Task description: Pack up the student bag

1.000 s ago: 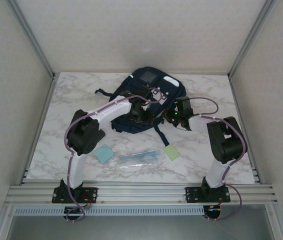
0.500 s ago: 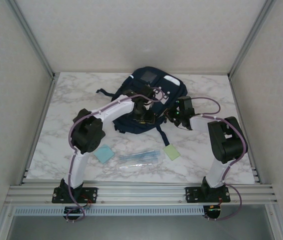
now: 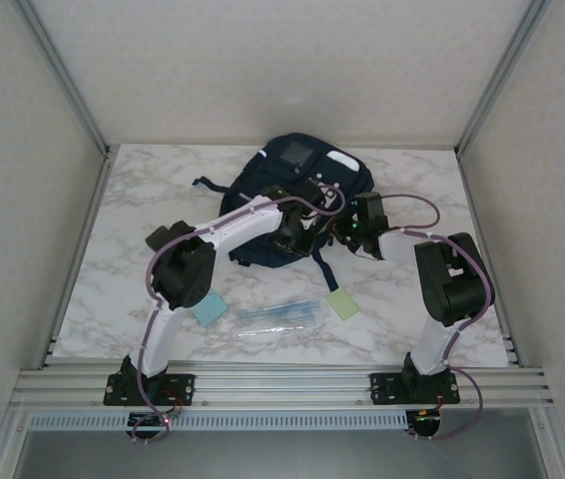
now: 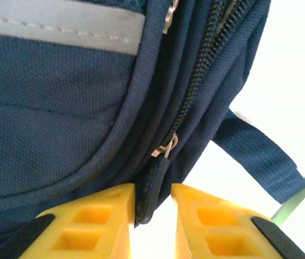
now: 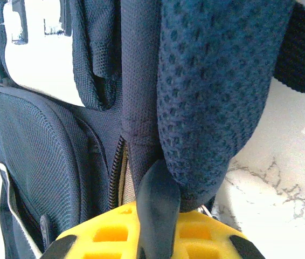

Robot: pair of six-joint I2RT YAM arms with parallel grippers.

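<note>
The student bag (image 3: 302, 190), dark navy with a grey square patch, lies at the back middle of the marble table. My left gripper (image 3: 297, 232) is at its near edge. In the left wrist view the yellow fingers (image 4: 109, 216) stand a little apart around the bag's black zipper pull (image 4: 151, 189). The pull rests against the left finger, and a gap shows on its right side. My right gripper (image 3: 347, 232) is at the bag's right side. In the right wrist view it (image 5: 158, 226) is shut on a dark strap (image 5: 158, 197) beside the mesh shoulder pad (image 5: 212, 97).
In front of the bag lie a light blue square pad (image 3: 209, 307), a clear packet of pens (image 3: 278, 316) and a green square pad (image 3: 343, 303). White walls stand on three sides of the table. An aluminium rail (image 3: 282, 384) runs along the near edge.
My left gripper has shifted slightly right along the bag's near edge and its jaws have narrowed around the zipper pull. The right arm holds still.
</note>
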